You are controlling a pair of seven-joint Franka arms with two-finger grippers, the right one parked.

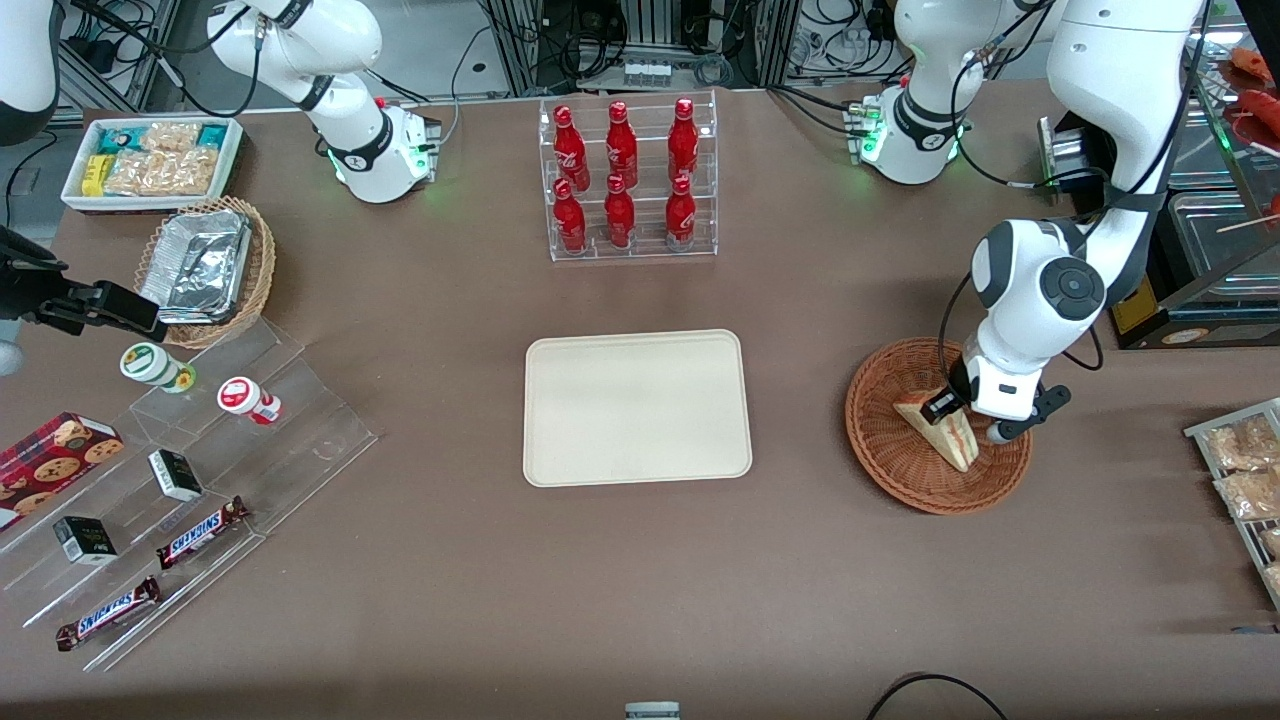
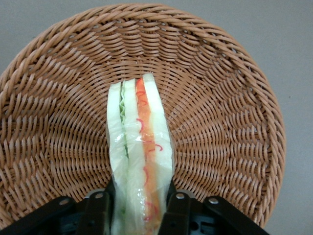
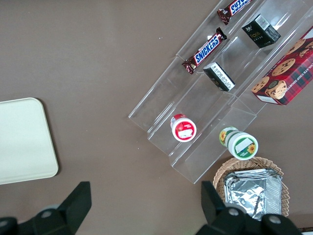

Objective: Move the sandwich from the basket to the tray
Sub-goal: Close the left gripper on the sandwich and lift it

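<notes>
The sandwich [image 2: 140,156], a wrapped white-bread wedge with red and green filling, stands on edge in the reddish-brown wicker basket [image 2: 220,122]. My gripper [image 2: 140,211] is shut on it, with one black finger [image 2: 100,210] pressed against each bread face. In the front view the gripper [image 1: 968,420] is low over the basket [image 1: 885,440] at the working arm's end, and the sandwich [image 1: 935,425] sticks out from between the fingers. Whether the wedge still rests on the weave I cannot tell. The cream tray [image 1: 637,407] lies bare at the table's middle, beside the basket.
A clear rack of red bottles [image 1: 627,180] stands farther from the camera than the tray. Toward the parked arm's end are a stepped acrylic stand [image 1: 200,470] with snacks, a tan basket with foil trays [image 1: 205,268] and a white snack box [image 1: 152,162]. Snack packets [image 1: 1245,470] lie beside the basket.
</notes>
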